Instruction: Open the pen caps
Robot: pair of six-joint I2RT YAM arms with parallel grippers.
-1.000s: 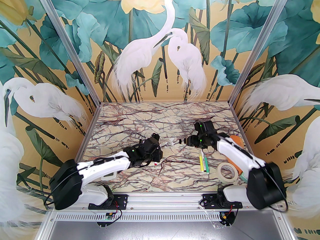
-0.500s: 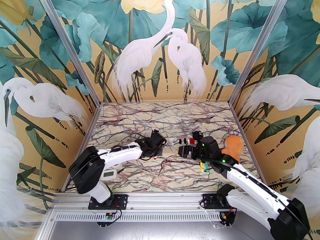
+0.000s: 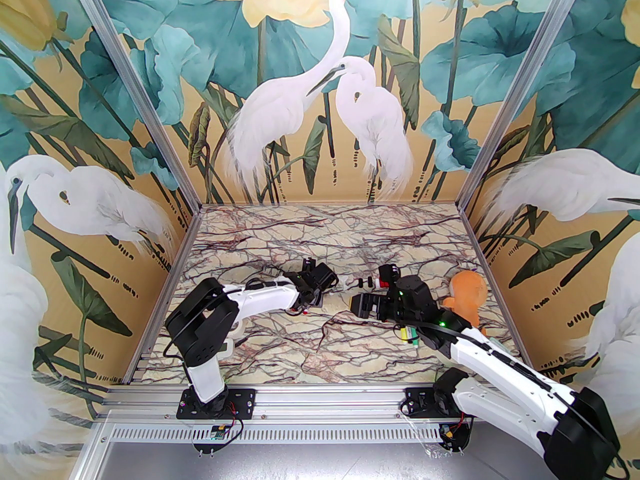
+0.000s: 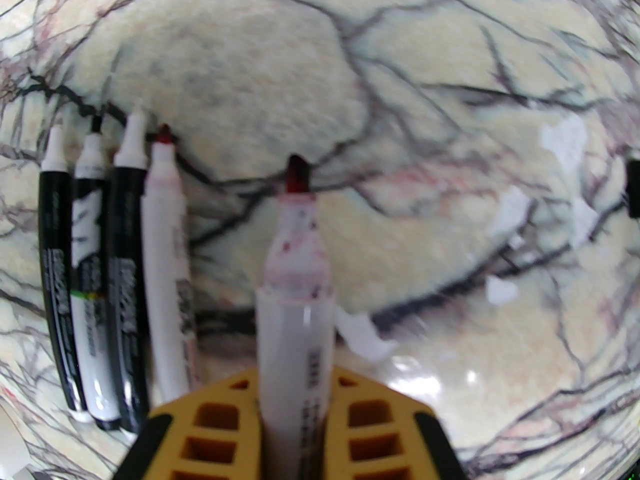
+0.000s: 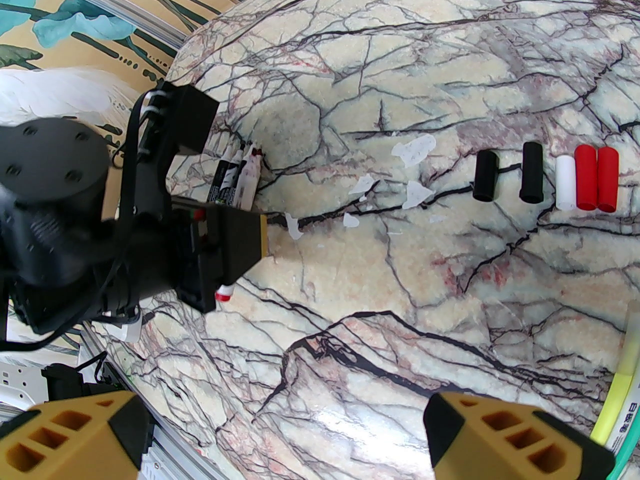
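Pen caps (image 5: 546,180) in row, near spread right claw (image 5: 285,418), not touching.

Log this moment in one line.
left gripper: shut on uncapped red marker | right gripper: open, empty | caps: five loose in a row | other markers: four uncapped on table

Print on the markers, little of it legible

Bold lettering runs along the barrels of the four markers (image 4: 125,278) lying side by side on the worktop (image 4: 280,68). Small dark print runs along the white marker (image 4: 295,328) in the left fingers (image 4: 220,418). All of it is blurred. The white marker beside the yellow one carries dark characters that read 白板笔.
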